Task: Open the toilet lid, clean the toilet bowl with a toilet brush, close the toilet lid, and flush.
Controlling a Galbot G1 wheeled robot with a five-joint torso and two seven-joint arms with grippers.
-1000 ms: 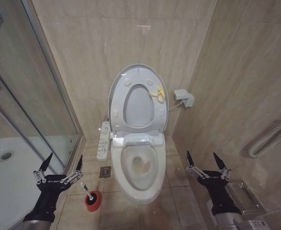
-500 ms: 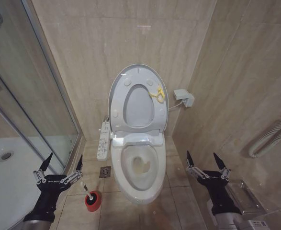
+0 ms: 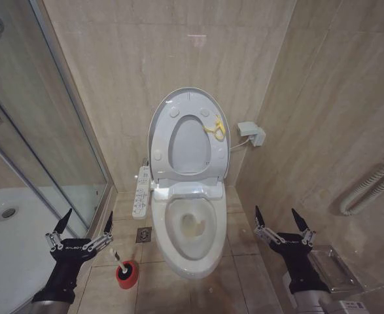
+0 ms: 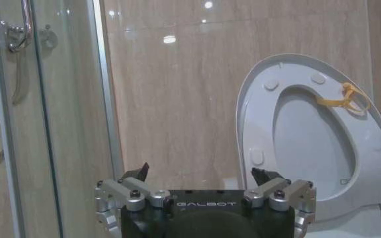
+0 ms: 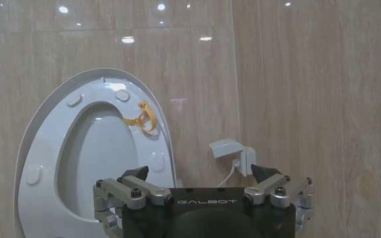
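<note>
The toilet lid (image 3: 189, 91) stands upright against the back wall, and the ring seat with its yellow loop (image 3: 215, 127) is raised against it. Below them the toilet bowl (image 3: 192, 226) lies open, with a yellowish stain at its bottom. The toilet brush (image 3: 116, 256) stands in a red holder (image 3: 127, 275) on the floor left of the bowl. My left gripper (image 3: 89, 214) hovers open above and just left of the brush handle. On the other side of the bowl my right gripper (image 3: 275, 212) is also open and holds nothing. Both wrist views face the raised lid (image 4: 257, 104) (image 5: 35, 139) past their open fingers.
A glass shower door (image 3: 48, 131) and white shower tray (image 3: 8, 235) stand to the left. A control panel (image 3: 140, 193) hangs beside the bowl, above a floor drain (image 3: 144, 234). A wall socket box (image 3: 252, 133), a corrugated hose (image 3: 368, 186) and a clear box (image 3: 332, 268) are on the right.
</note>
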